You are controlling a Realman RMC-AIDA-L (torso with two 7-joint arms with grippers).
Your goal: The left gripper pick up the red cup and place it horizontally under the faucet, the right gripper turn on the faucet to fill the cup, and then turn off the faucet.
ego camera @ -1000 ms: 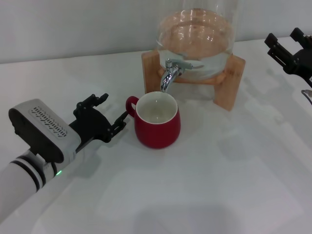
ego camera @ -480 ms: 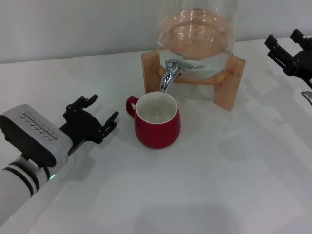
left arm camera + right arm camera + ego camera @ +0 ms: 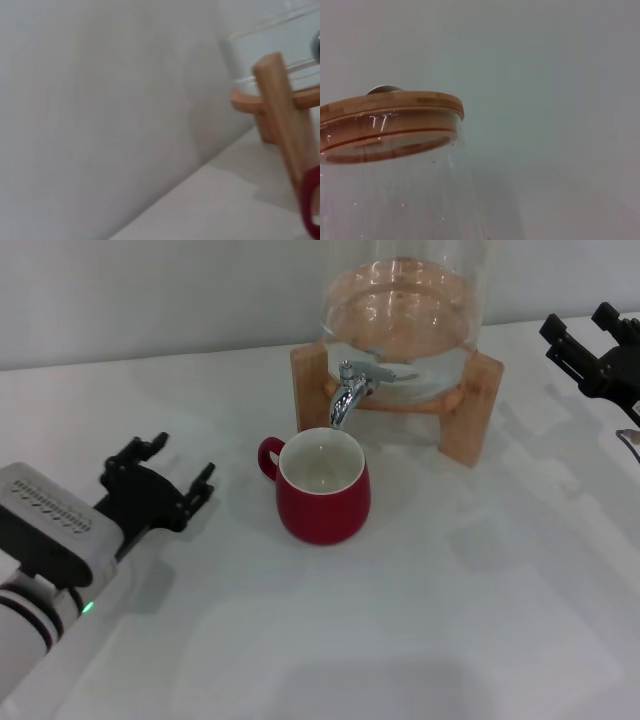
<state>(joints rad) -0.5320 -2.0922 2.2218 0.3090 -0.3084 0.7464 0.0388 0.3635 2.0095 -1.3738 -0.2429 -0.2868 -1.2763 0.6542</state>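
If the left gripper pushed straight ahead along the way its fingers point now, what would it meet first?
Probably the red cup, at its handle side. The left gripper sits open, apart from it, aimed across bare table toward it. Depth is uncertain; it might pass just behind the handle toward the wooden stand.

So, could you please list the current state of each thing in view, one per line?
red cup: upright on the table, empty, under the spout, not held.
faucet: no water running.
glass jar: on its wooden stand, holding water, bamboo lid on.
left gripper: open, apart from the cup, on its handle side.
right gripper: far right, beside the jar, holding nothing.
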